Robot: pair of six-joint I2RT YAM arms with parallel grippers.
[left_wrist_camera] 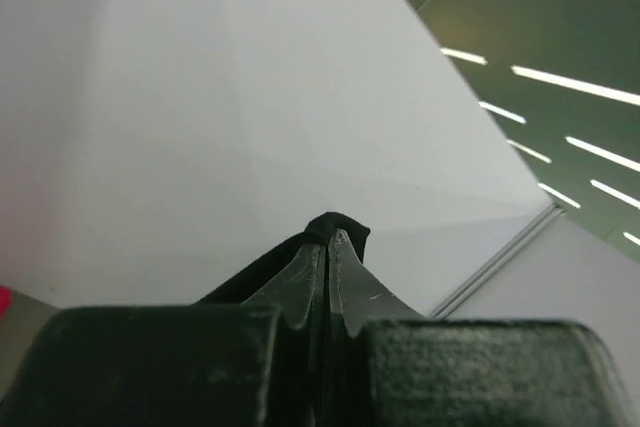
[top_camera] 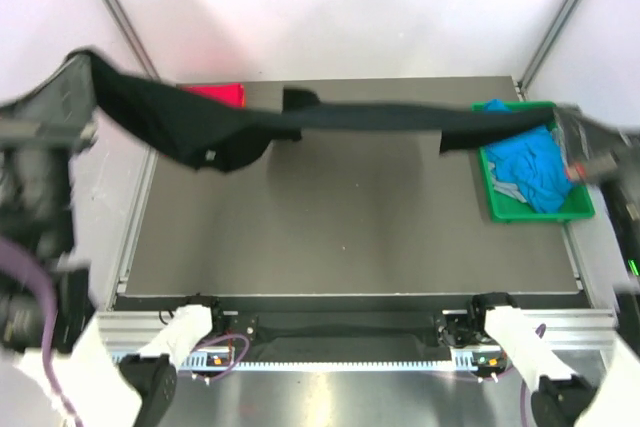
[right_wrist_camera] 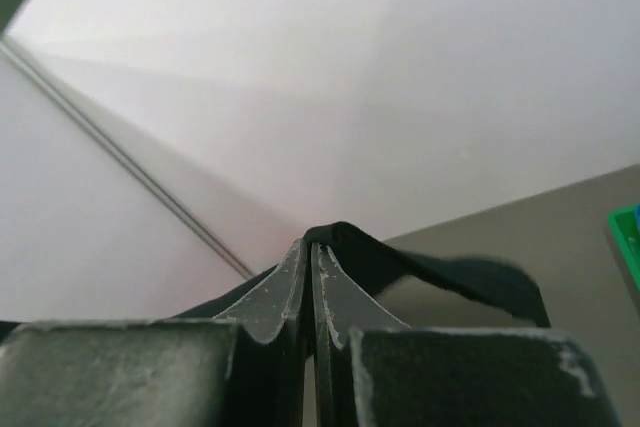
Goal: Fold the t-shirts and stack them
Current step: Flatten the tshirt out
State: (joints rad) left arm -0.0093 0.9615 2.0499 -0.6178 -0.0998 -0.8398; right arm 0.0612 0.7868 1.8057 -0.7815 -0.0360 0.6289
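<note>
Left hand (left_wrist_camera: 328, 243) and right hand (right_wrist_camera: 311, 245) are each pinching the black t-shirt (top_camera: 340, 119), stretching it between them; no fold made yet, blue t-shirts (top_camera: 535, 162) near right hand waiting.

White panel walls (top_camera: 350, 7) close in a grey bench (top_camera: 350, 217), with slanting metal posts (top_camera: 118, 9) at its far corners. Overhead, long light strips (left_wrist_camera: 575, 85) glow across a dark ceiling (left_wrist_camera: 560, 17).
</note>
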